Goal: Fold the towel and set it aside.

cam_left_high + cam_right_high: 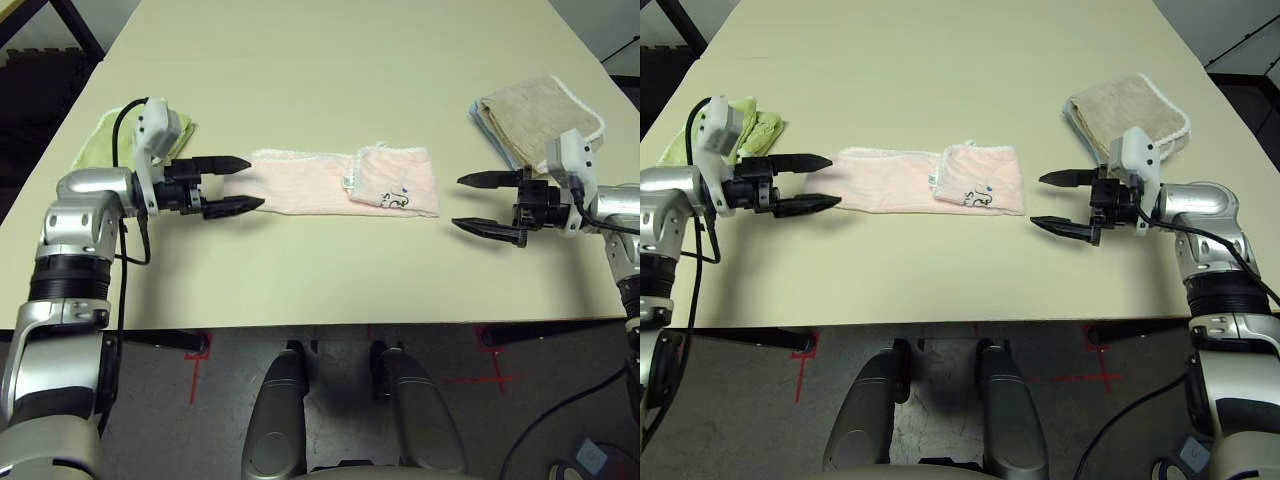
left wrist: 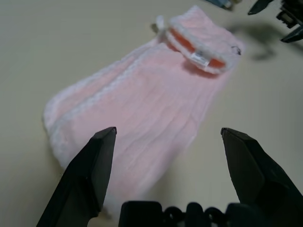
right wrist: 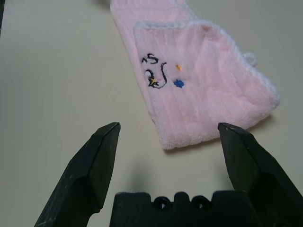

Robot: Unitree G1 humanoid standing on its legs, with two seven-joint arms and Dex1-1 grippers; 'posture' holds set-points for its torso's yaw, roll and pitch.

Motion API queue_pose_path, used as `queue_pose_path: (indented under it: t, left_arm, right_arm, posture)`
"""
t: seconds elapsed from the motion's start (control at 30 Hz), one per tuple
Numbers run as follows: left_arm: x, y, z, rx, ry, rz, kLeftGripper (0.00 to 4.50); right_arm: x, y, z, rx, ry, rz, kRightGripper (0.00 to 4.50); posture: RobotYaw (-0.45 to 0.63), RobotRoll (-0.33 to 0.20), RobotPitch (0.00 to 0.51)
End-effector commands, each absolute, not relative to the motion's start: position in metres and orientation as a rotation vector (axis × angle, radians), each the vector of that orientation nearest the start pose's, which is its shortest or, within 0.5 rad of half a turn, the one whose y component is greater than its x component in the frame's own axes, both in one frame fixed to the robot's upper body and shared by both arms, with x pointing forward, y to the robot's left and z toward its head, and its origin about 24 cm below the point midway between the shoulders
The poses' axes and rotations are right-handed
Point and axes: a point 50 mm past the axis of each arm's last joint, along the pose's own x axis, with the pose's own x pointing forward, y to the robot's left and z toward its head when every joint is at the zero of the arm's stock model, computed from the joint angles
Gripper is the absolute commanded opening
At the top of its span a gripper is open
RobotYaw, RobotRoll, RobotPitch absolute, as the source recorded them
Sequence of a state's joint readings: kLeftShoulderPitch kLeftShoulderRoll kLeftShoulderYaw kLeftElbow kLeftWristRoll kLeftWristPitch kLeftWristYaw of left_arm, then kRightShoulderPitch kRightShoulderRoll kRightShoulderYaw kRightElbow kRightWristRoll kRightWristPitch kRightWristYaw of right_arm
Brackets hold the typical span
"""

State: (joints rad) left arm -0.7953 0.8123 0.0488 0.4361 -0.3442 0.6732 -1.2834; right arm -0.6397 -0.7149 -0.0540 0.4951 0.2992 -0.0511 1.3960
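Observation:
The pale pink towel [image 1: 320,180] lies flat on the table as a long strip, its white trim along the edges. Its right end [image 3: 203,90] is folded back over itself, with the dark embroidered mark [image 1: 396,198] on top and the white tag [image 2: 200,57] at the fold. My left gripper [image 1: 255,183] is open, its fingertips hovering above the towel's left end [image 2: 94,127]. Off the right end, my right gripper [image 1: 458,202] stands open and apart from the cloth, with nothing between its fingers. In the right wrist view my right gripper [image 3: 169,127] faces the folded end.
A light green towel [image 1: 100,140] lies behind my left wrist near the table's left edge. At the back right is a folded beige-tan towel [image 1: 540,115] with white edging, close to my right wrist. The table's front edge [image 1: 320,325] runs well in front of both grippers.

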Motion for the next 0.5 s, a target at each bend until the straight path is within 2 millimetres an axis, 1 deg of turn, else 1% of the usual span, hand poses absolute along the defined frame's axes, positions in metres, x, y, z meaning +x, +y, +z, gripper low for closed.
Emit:
queue_pose_path:
  t: [0.03,0.1,0.17,0.3,0.4,0.5]
  left_arm:
    - [0.32,0.274,0.204,-0.08,0.489,-0.829,4.5]
    - [0.316,0.28,0.202,-0.152,0.536,-0.747,4.5]
    - [0.312,0.283,0.201,-0.186,0.562,-0.693,4.5]
    - [0.311,0.294,0.203,-0.253,0.562,-0.586,4.5]
    - [0.308,0.295,0.201,-0.256,0.598,-0.581,4.5]
    - [0.305,0.289,0.198,-0.314,0.635,-0.616,4.5]
  right_arm:
    - [0.315,-0.246,0.172,-0.438,-0.007,1.167,4.47]
    - [0.316,-0.245,0.173,-0.437,-0.009,1.169,4.47]
    - [0.316,-0.244,0.173,-0.435,-0.01,1.17,4.47]
    - [0.315,-0.242,0.172,-0.43,-0.009,1.177,4.47]
    - [0.315,-0.241,0.171,-0.427,-0.008,1.178,4.47]
    - [0.315,-0.24,0.171,-0.427,-0.008,1.178,4.47]
  posture:
    - [0.02,0.0,0.228]
    - [0.02,0.0,0.232]
    - [0.02,0.0,0.233]
    - [0.02,0.0,0.234]
    - [0.02,0.0,0.234]
    - [0.02,0.0,0.234]
